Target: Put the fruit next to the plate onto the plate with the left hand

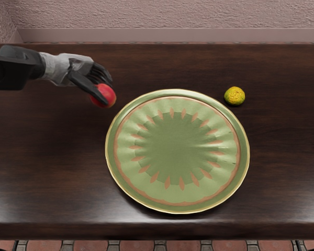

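Note:
A red fruit (pixel 105 96) is held in my left hand (pixel 94 83), whose dark fingers curl over its top and left side. The arm enters from the picture's left edge. Hand and fruit hover just beyond the upper left rim of the large green plate (pixel 120 172), which has an orange petal pattern and lies in the middle of the dark wooden table. I cannot tell whether the fruit touches the table. The plate carries nothing.
A small yellow-green fruit (pixel 234 95) lies on the table off the plate's upper right rim. The table's front edge runs along the bottom, and a wall stands behind its far edge.

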